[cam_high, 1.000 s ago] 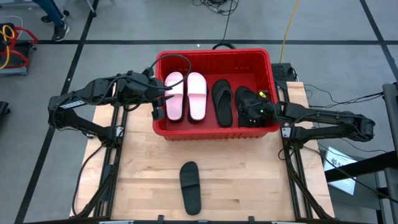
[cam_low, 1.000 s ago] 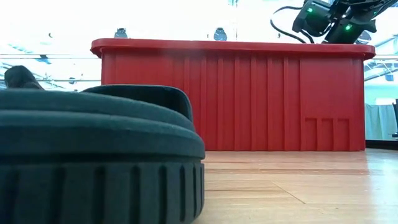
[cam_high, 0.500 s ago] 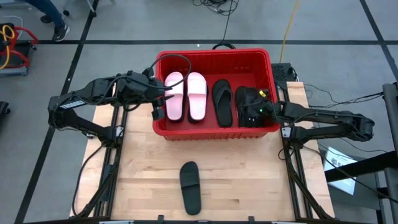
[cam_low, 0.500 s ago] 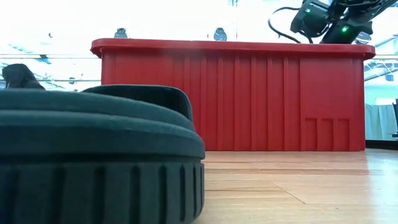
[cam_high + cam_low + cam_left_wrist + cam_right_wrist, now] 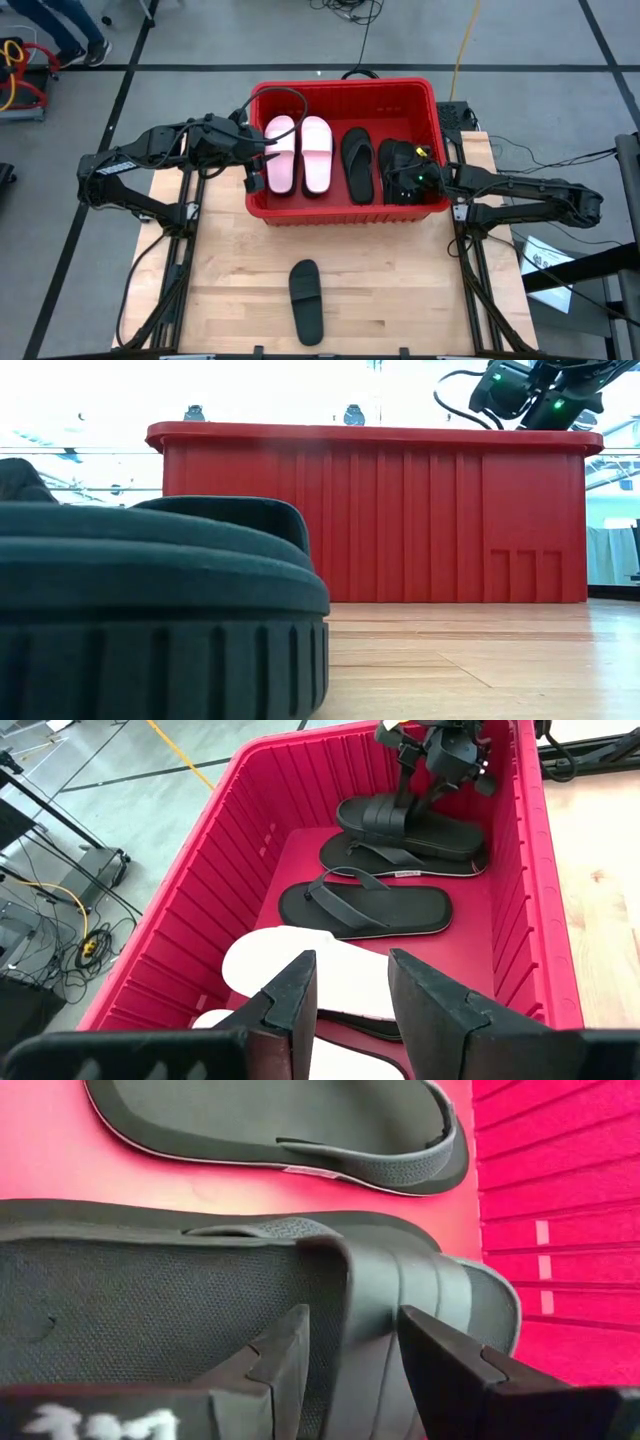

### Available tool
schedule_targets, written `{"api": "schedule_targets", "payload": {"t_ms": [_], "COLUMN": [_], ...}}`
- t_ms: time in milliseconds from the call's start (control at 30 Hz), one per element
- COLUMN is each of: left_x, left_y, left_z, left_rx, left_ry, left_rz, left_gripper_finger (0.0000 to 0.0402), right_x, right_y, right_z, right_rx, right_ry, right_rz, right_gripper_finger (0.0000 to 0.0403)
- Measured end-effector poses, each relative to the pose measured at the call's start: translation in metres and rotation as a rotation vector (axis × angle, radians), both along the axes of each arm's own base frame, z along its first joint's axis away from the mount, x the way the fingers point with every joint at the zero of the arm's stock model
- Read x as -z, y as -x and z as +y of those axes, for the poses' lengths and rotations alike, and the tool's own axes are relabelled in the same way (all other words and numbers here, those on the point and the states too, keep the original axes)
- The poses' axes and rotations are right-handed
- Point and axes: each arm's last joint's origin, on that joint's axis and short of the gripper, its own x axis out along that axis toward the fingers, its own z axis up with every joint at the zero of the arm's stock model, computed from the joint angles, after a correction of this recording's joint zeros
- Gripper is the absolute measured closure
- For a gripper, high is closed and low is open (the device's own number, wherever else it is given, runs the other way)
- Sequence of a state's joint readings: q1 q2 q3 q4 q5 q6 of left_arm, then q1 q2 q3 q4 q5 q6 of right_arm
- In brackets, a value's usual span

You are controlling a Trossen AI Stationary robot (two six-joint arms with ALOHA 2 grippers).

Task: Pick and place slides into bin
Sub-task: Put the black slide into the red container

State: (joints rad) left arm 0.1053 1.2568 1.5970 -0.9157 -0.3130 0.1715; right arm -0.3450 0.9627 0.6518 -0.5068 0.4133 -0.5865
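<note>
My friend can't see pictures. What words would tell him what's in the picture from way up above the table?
A red bin on a wooden table holds a pale pink pair of slides and black sandals. The right tool reaches into the bin's right end, over a black slide; the left tool sits at its left wall. One black slide lies alone on the table.

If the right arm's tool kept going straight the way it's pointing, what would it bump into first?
Most likely the black band slide lying in the red bin: the right tool points at a slant down toward its strap, fingers open on either side of it. How much gap remains is hard to judge.
</note>
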Motion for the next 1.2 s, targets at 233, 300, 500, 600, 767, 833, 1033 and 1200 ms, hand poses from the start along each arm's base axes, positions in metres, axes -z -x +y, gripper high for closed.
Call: {"api": "schedule_targets", "payload": {"t_ms": [233,300,500,600,767,833,1033,1200], "left_x": [0.0,0.0,0.0,0.0,0.0,0.0,0.0,0.001], "left_y": [0.0,0.0,0.0,0.0,0.0,0.0,0.0,0.001], "left_z": [0.0,0.0,0.0,0.0,0.0,0.0,0.0,0.0], "left_rx": [-0.001,0.0,0.003,0.003,0.003,0.001,-0.006,-0.033], "left_ry": [0.0,0.0,-0.005,-0.006,-0.005,-0.003,0.009,0.05], "left_rz": [0.0,0.0,0.003,0.003,0.002,0.001,-0.005,-0.007], "left_gripper_finger": [0.0277,0.0277,0.0277,0.0277,0.0277,0.0277,0.0277,0.0277], "right_x": [-0.006,-0.008,-0.017,-0.022,-0.035,-0.041,-0.063,-0.075], "right_y": [0.004,0.005,0.009,0.01,0.01,0.008,-0.001,-0.002], "right_z": [0.002,0.003,0.005,0.005,0.005,0.004,0.001,0.002], "right_rx": [-0.004,-0.015,-0.042,-0.064,-0.078,-0.072,-0.026,-0.048], "right_ry": [0.01,0.003,0.01,0.04,0.1,0.123,0.163,0.158], "right_rz": [-0.04,-0.057,-0.127,-0.158,-0.268,-0.341,-0.629,-0.773], "right_gripper_finger": [0.0259,0.0259,0.0259,0.0259,0.0259,0.0259,0.0259,0.0259]}}
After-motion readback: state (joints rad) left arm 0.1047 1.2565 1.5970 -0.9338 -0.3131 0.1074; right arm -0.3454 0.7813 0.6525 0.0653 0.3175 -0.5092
